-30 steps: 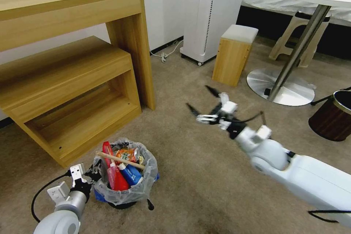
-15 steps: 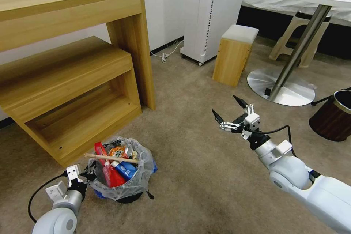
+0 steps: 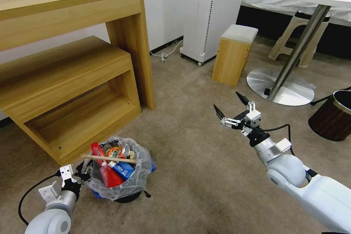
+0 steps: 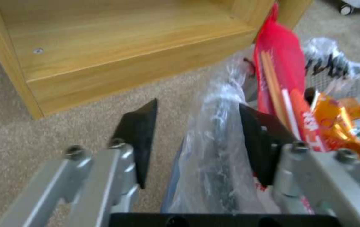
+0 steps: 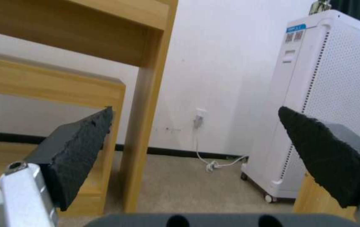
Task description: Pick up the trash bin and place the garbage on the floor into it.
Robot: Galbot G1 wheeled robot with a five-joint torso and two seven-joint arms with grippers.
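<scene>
While garbage fills it, left gripper straddles trash bin rim.

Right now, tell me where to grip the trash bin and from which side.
Grip the trash bin by its rim on the robot's left, coming from the side. The top is crowded: a wooden stick lies across it and packets stand up inside. The left gripper already straddles that bag-covered rim, one finger outside, one inside, with a gap still showing. The right gripper hangs open, well off.
</scene>
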